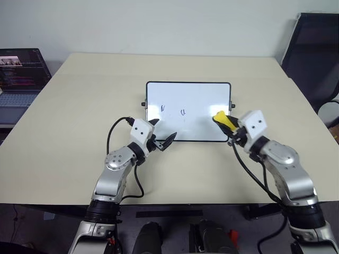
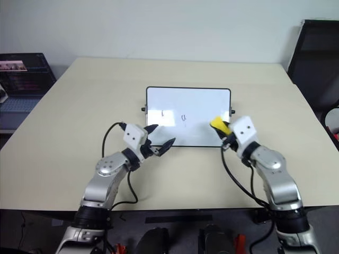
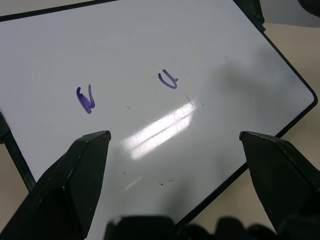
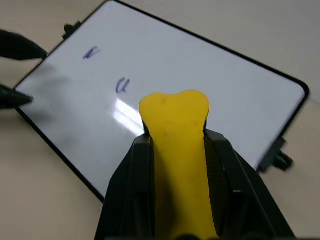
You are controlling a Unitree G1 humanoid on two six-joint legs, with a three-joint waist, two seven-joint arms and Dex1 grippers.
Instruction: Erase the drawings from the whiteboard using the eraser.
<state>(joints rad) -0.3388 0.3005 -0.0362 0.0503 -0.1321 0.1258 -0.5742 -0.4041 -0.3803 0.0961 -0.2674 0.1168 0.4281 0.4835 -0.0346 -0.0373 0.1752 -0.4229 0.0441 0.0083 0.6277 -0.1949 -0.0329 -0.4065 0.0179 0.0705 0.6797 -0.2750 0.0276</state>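
Yellow and clamped between the fingers of the right end effector (image 1: 229, 127), the eraser (image 1: 223, 119) is being held over the right part of the whiteboard (image 1: 188, 95), which is lying on the beige surface (image 1: 79, 106). Two drawings (image 3: 86, 99) are being shown on the board's left half. The left end effector (image 1: 161, 133) is being kept with its fingers apart at the board's near left corner.

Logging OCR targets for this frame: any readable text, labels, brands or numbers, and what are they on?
No legible word, brand or number in any view.
Whiteboard: two hand-drawn marks and, scribbles that look a bit like "N" and "U"; not clearly letters.
Laptop: lit screen with lines of text, too small to read.
Eraser, held by the right gripper: plain yellow, no print visible.
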